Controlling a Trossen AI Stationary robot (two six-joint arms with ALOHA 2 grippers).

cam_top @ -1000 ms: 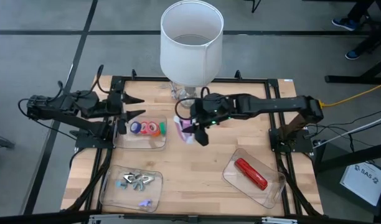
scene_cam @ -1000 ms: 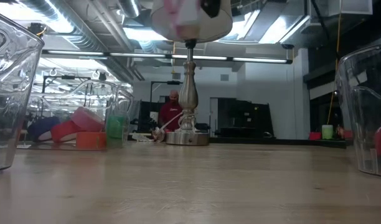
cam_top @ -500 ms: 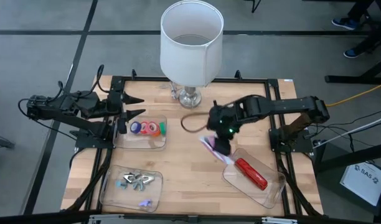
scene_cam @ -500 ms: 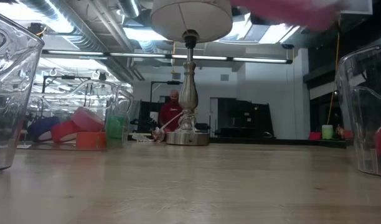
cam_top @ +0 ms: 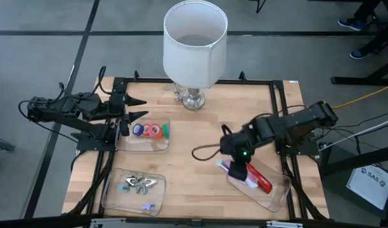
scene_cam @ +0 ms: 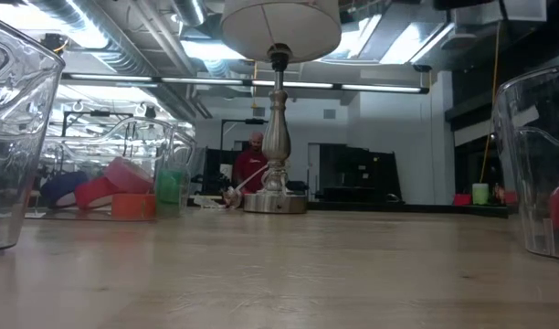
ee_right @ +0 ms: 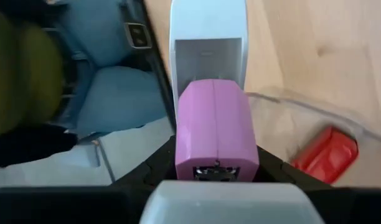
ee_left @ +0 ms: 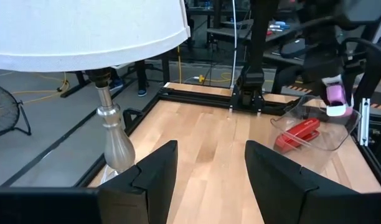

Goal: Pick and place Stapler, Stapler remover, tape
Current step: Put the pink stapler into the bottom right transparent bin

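2 staplers: pink stapler held, red stapler binned.

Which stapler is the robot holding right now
The pink stapler, clamped in the right gripper over the clear tray; the red stapler lies inside it.

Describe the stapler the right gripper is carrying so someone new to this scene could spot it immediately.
Start at the white lamp, then go to the clear tray at the table's near right corner. The right gripper holds the pink stapler over the tray's edge. Unlike the red stapler in the tray, it is pink-and-white.
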